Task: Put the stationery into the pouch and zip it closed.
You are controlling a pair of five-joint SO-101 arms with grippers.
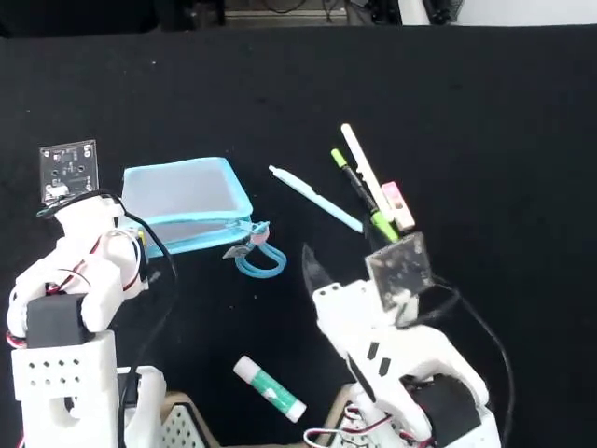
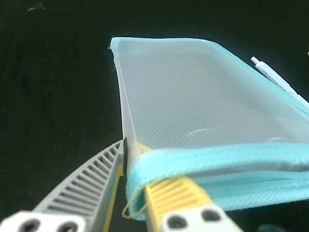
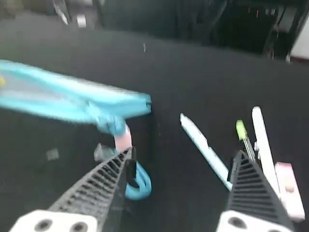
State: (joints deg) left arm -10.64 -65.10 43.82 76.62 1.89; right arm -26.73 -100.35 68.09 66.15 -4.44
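Standing by the table (image 1: 485,103), I see the left gripper (image 2: 133,193) clamped on a corner of the pouch (image 1: 182,201) by its zip edge. The pouch looks like limp mesh, likely to sag and slide unless pinned. The right gripper (image 3: 183,154) hangs with fingers spread between the zip loop (image 1: 261,264) and the light blue pen (image 1: 312,198). That pen looks light, rigid and smooth. I'd take it mid-barrel, since it may roll.

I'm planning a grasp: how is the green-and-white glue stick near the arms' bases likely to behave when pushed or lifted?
The glue stick lies on its side and looks round, so a sideways push would probably roll it. Its hard-looking plastic body should stay stiff in a grip, though the smooth surface may slip.
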